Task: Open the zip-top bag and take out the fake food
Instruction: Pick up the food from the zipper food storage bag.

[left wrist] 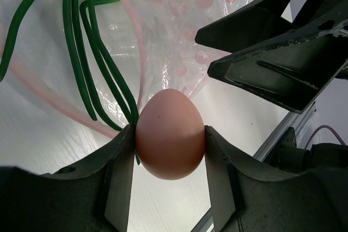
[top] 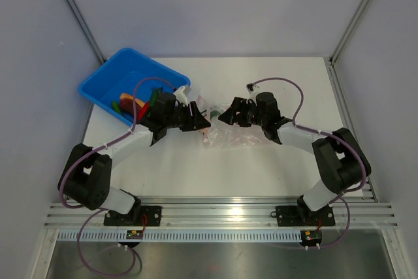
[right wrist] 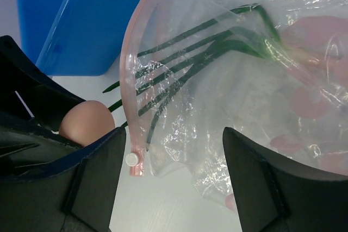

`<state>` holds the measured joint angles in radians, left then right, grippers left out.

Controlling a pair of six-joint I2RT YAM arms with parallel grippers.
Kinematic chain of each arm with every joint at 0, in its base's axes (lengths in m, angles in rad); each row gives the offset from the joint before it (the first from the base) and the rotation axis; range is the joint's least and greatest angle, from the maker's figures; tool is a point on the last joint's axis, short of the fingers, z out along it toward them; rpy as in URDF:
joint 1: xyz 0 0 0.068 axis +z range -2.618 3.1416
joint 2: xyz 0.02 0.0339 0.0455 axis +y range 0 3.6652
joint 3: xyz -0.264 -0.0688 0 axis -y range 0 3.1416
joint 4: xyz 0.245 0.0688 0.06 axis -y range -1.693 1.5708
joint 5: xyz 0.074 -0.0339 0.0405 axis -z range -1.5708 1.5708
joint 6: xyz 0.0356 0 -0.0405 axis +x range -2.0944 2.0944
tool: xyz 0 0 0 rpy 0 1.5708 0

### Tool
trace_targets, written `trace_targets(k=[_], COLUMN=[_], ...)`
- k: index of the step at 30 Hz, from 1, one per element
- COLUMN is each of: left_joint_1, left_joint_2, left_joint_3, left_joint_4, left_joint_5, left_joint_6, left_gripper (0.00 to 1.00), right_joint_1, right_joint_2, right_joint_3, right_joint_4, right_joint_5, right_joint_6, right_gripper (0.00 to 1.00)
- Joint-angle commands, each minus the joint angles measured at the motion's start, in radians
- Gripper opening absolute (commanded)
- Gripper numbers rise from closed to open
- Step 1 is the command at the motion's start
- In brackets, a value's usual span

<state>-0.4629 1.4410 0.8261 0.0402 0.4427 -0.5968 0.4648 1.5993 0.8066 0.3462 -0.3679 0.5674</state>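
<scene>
The clear zip-top bag (top: 228, 134) lies on the white table between my grippers, its pink zip strip (right wrist: 128, 91) open. Green stalks (right wrist: 201, 42) show inside it, and red dots are printed on it. My left gripper (left wrist: 169, 139) is shut on a pinkish egg (left wrist: 170, 133) just outside the bag's mouth; the egg also shows in the right wrist view (right wrist: 87, 120). My right gripper (right wrist: 174, 183) is open over the bag's corner, close to the left gripper (top: 202, 117), holding nothing.
The blue bin (top: 104, 83) sits at the back left with several toy foods (top: 130, 102) in it. The table's metal rail (top: 215, 213) runs along the near edge. The right gripper's fingers (left wrist: 272, 52) loom close in the left wrist view.
</scene>
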Motion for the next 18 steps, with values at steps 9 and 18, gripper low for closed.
trace_targets(k=[9, 18], left_joint_1=[0.015, 0.046], left_joint_2=[-0.007, 0.010], left_joint_3=[-0.057, -0.091], left_joint_4=[0.168, 0.265], left_joint_5=[0.022, 0.086], left_joint_6=[-0.061, -0.153], left_gripper=[0.46, 0.46], right_joint_1=[0.006, 0.003], right_joint_2=[0.086, 0.041], right_joint_3=[0.000, -0.222], right_joint_4=[0.124, 0.649], right_joint_5=[-0.224, -0.249], right_joint_6=[0.253, 0.349], right_gripper=[0.76, 0.78])
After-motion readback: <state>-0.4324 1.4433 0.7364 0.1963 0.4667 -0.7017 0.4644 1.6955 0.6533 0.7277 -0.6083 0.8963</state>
